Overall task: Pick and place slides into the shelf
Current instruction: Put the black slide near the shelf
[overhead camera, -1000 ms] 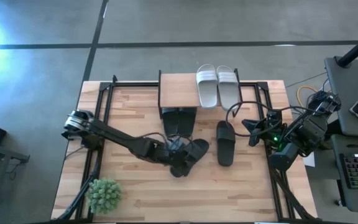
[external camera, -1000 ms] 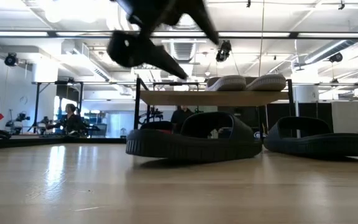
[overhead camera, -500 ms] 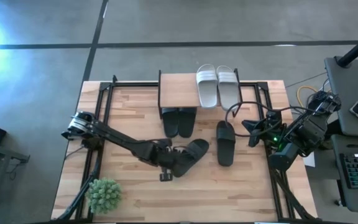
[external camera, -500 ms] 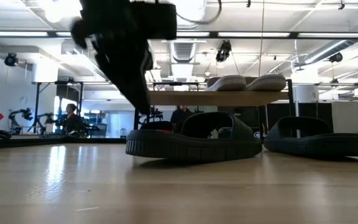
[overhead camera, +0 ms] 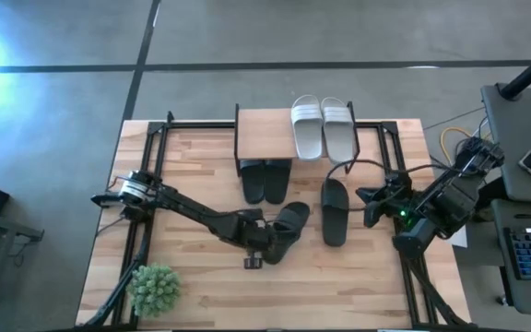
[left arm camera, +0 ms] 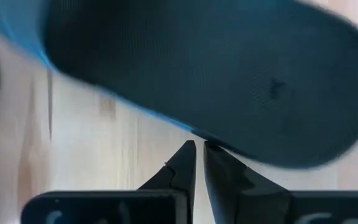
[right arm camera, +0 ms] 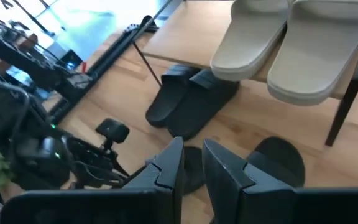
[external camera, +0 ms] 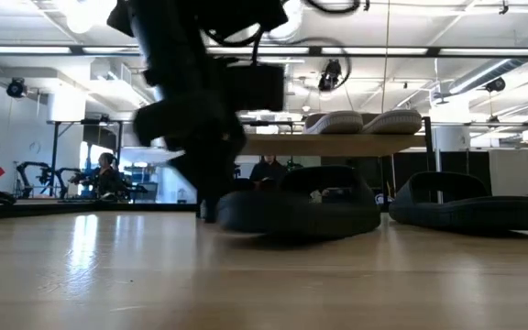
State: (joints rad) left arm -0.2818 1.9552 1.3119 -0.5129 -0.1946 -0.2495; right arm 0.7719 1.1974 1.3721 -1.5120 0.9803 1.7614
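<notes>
The left hand (overhead camera: 267,247) has just dropped to the table (overhead camera: 358,286) and snapped its fingers (left arm camera: 182,168) together beside the edge of the loose black slide (overhead camera: 289,226) right in front of it, so a lift toward the shelf (overhead camera: 264,136) isn't ready yet. Two black slides (overhead camera: 265,180) sit under that shelf beyond the hand, two pale slides (overhead camera: 323,126) on top, another black slide (overhead camera: 334,210) off to its side. The right hand (right arm camera: 191,163) is starting to move, fingers narrow. I can read no brand or writing anywhere.
</notes>
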